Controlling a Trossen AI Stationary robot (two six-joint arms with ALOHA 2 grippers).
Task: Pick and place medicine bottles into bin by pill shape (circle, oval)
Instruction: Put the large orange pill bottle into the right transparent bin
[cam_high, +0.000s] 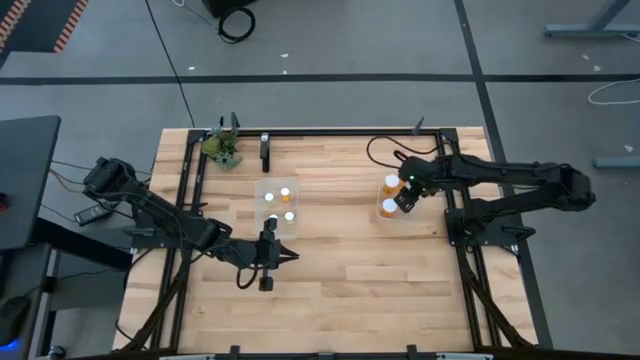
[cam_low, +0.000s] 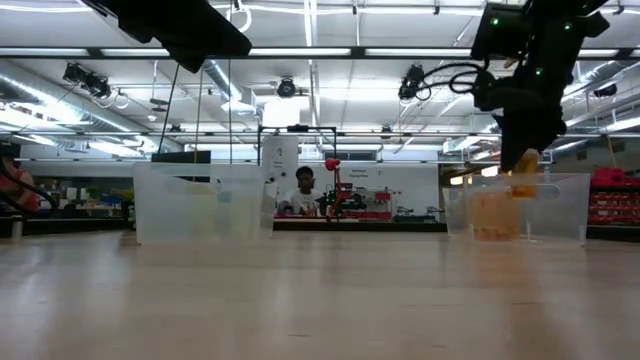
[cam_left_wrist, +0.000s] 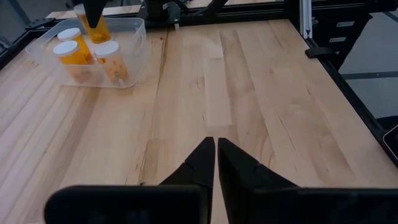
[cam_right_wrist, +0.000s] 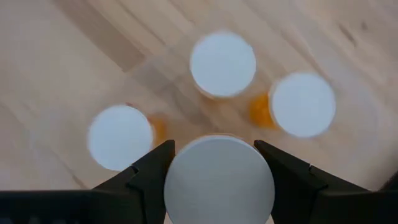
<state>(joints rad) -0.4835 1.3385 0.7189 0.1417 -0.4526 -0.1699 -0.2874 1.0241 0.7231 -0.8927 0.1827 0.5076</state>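
My right gripper hangs over the right clear tub and is shut on an amber medicine bottle with a white cap. Three more white-capped amber bottles stand upright in that tub below it. In the low view the held bottle hangs at the tub's rim height. The left clear tub holds several small bottles. My left gripper is shut and empty over bare table, in front of the left tub. My right gripper pinches the bottle's white cap between its two fingers, one on each side of the cap's rim. The fingers come from above, pointing down. The bottle hangs upright below them, clear of the other bottles in the tub.
A small green plant sits at the table's far left corner. A black frame runs along the far edge and both sides. Bare wood lies between the tubs and across the near half. A person sits in the room far behind the table.
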